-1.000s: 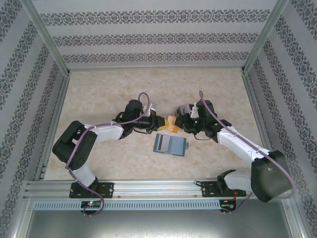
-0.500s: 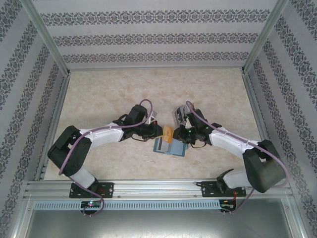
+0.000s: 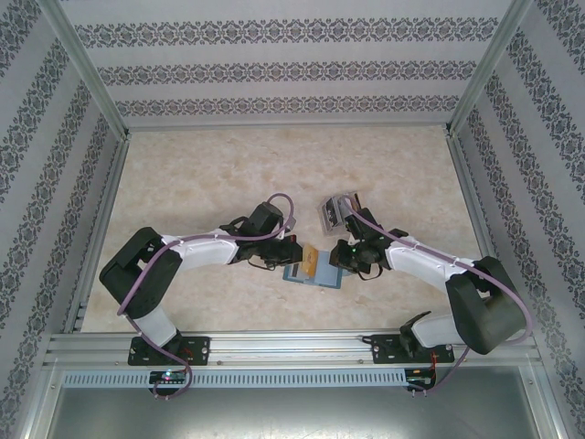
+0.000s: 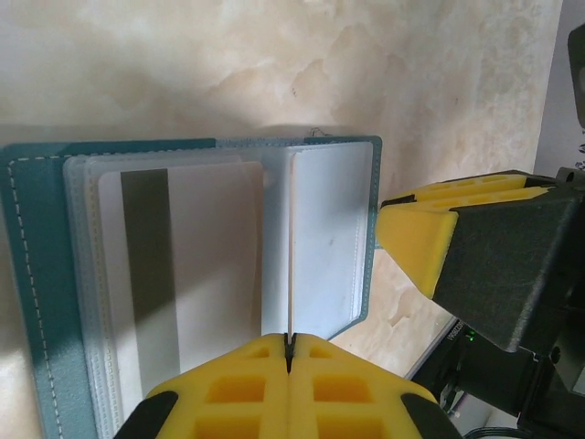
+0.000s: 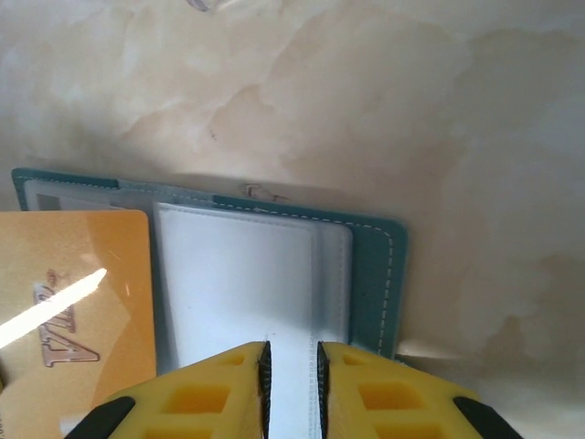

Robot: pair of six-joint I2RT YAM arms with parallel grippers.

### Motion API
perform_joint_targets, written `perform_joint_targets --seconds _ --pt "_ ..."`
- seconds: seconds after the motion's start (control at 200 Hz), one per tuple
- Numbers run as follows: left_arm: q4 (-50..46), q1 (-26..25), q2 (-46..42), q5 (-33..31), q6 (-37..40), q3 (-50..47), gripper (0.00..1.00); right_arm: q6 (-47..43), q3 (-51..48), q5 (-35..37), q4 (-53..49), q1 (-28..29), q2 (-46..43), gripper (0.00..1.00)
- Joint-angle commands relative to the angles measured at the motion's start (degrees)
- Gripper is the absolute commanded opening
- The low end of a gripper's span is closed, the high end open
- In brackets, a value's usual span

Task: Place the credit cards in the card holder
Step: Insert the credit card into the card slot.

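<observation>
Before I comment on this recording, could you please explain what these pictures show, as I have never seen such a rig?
Two robot arms, left and right, are bolted at the near edge of a table. One picture looks down from above and behind them; the other two come from a camera on each wrist. On the table lies an open teal card holder with a grey-striped card already in a sleeve, and beyond it a clear box. The left gripper is shut on an orange card, held over the holder. The right gripper sits at the holder's edge, jaws nearly together; whether it pinches a sleeve is unclear.
</observation>
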Motion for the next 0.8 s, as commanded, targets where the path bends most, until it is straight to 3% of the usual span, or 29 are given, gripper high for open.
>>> perform_joint_targets --seconds 0.0,0.23,0.794 --pt "1.32 -0.86 1.11 -0.71 0.83 -0.17 0.00 -1.14 -1.23 2.60 -1.68 0.70 1.39 0.23" --pt "4.73 -1.91 3.65 -0.16 -1.13 -1.55 0.00 -1.34 -0.54 7.83 -3.78 2.83 4.27 0.23" --pt "4.26 -3.23 5.32 -0.26 -0.03 -1.73 0.00 -0.41 -0.40 8.72 -2.29 4.39 8.09 0.24"
